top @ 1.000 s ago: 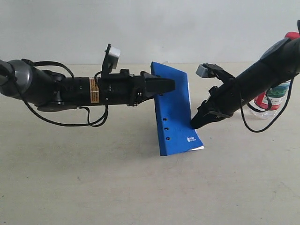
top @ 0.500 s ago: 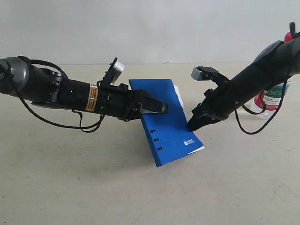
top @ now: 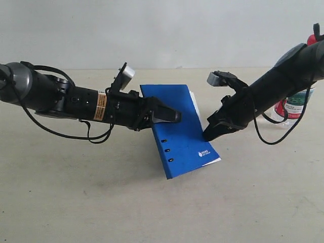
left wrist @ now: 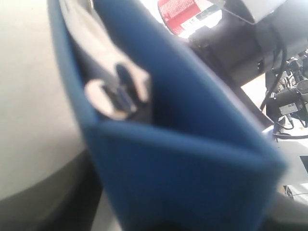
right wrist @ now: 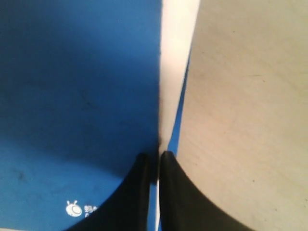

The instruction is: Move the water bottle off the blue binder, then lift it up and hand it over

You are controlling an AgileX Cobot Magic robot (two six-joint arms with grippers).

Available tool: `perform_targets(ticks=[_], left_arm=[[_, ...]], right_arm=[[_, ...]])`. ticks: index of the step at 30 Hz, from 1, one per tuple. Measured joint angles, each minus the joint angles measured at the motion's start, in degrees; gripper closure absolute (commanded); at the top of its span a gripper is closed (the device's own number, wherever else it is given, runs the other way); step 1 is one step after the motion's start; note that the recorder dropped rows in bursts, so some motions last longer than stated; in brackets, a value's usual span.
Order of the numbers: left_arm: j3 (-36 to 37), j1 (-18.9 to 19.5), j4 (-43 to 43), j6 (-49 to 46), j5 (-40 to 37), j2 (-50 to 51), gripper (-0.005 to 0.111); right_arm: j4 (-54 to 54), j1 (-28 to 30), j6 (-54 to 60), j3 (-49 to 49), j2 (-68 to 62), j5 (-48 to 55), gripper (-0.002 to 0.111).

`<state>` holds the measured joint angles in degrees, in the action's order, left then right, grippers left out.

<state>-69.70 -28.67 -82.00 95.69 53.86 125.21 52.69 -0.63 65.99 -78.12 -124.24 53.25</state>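
Standing on the table (top: 91, 202) behind the right arm, the water bottle (top: 297, 105) is off the blue binder (top: 177, 139). The binder is tipped up between both arms. The right gripper (top: 207, 135) is squeezed tight, tips at the binder's side edge. The left gripper (top: 176, 116) is at the spine (holding or not, I cannot tell). A weak hold could let the binder flop down. Only the left wrist view shows the ring clip (left wrist: 118, 94) inside; only the right wrist view shows those tips touching.
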Motion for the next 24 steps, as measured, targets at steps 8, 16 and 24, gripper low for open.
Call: perform_targets(ticks=[8,16,24], left_arm=[[0.0,0.0,0.2,-0.6,-3.9,0.0,0.101],[0.0,-0.7,0.8,-1.3,-5.5,0.2,0.101],[0.0,-0.8,0.8,-2.9,-7.9,-0.3,0.101]], right_arm=[[-9.8,-0.1,-2.2,0.3,7.3,1.5,0.104],[-11.4,-2.4,-8.1,-0.1,16.3,5.0,0.072],[-12.0,-2.4,-10.3,-0.1,22.4,8.2,0.079]])
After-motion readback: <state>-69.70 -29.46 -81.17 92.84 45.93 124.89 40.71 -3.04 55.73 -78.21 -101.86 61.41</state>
